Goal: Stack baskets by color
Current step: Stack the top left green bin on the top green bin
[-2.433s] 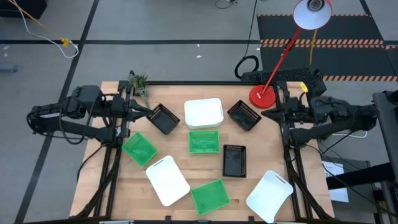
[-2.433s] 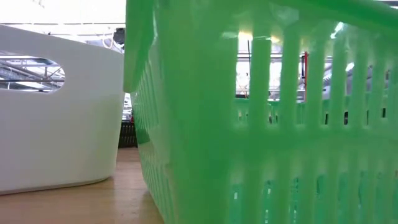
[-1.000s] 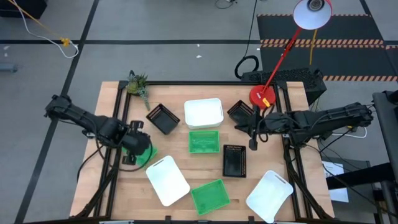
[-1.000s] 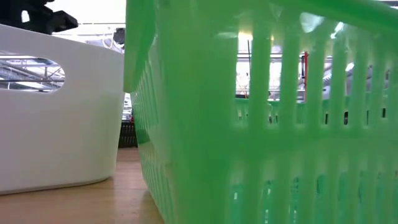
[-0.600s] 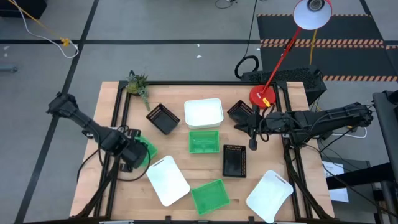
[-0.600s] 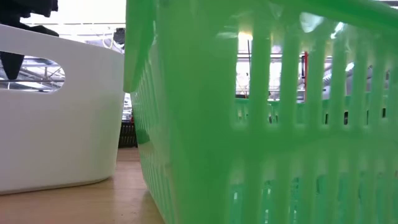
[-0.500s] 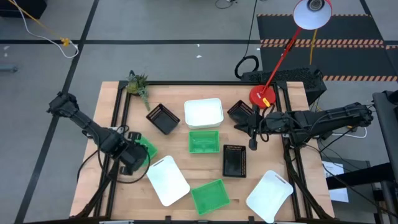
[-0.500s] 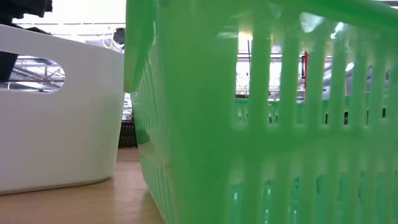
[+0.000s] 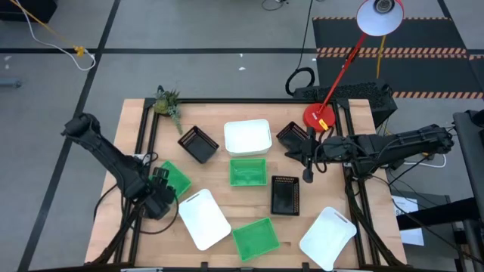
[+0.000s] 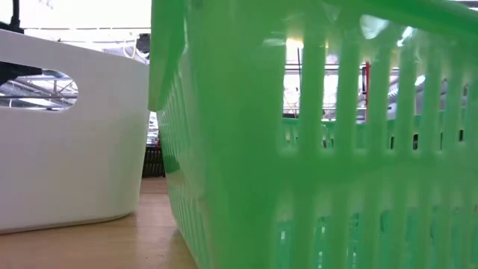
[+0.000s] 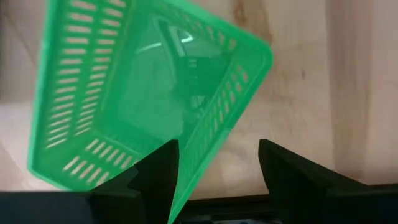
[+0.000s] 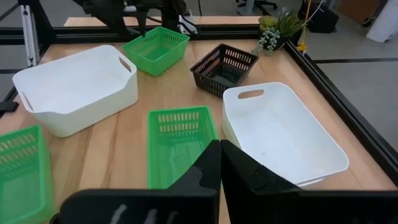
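Observation:
Several baskets lie scattered on the wooden table: white ones [image 9: 247, 136] [image 9: 204, 219] [image 9: 327, 238], green ones [image 9: 175, 176] [image 9: 247, 171] [image 9: 255, 238] and black ones [image 9: 198, 143] [image 9: 295, 138] [image 9: 285, 195]. My left gripper [image 9: 159, 193] points down over the near corner of the left green basket [image 11: 124, 106]. It is open, one finger [image 11: 158, 174] over the basket's inside and the other [image 11: 280, 171] outside its wall. My right gripper [image 9: 306, 165] hangs shut above the table near the red lamp base [image 9: 318, 117], holding nothing.
A small plant [image 9: 168, 102] lies at the far left corner. The lamp's red arm [image 9: 344, 64] slants up over the far right. The low view is filled by a green basket [image 10: 314, 149] and a white one [image 10: 67, 134]. Bare wood lies between the baskets.
My left gripper has swung toward the table's near edge and come down, from beyond the left green basket's far edge to its near corner. The baskets have stayed where they were.

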Controlling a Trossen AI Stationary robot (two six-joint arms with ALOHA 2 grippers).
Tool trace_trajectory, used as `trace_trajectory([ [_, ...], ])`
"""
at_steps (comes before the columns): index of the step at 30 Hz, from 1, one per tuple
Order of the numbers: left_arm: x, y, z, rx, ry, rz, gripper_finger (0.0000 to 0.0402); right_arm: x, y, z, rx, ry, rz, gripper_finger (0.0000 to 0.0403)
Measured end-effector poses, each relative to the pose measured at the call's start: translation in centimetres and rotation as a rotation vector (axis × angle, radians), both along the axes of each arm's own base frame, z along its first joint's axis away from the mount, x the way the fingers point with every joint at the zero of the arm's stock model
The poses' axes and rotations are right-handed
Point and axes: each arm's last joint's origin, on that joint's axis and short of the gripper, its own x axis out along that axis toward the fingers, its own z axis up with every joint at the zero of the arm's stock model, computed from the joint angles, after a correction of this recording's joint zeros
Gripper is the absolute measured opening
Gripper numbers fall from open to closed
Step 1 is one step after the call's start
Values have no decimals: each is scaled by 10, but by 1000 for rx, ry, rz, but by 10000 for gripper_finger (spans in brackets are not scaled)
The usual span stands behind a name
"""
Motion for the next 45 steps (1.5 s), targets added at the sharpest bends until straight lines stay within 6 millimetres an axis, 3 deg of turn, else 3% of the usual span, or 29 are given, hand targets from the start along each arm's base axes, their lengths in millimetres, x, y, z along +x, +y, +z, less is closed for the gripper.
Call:
trace_trajectory([
  [9, -2, 0, -21, 27, 19, -34, 140, 0, 6, 2, -11, -23, 41, 0],
  [18, -1, 3, -17, 58, 26, -46, 16, 1, 7, 5, -30, -52, 56, 0],
  [30, 22, 22, 40, 189, 12, 35, 9, 2, 7, 6, -29, -60, 56, 0],
  [45, 83, 41, 115, 147, -228, 150, 15, 1, 7, 5, -53, -49, 64, 0],
])
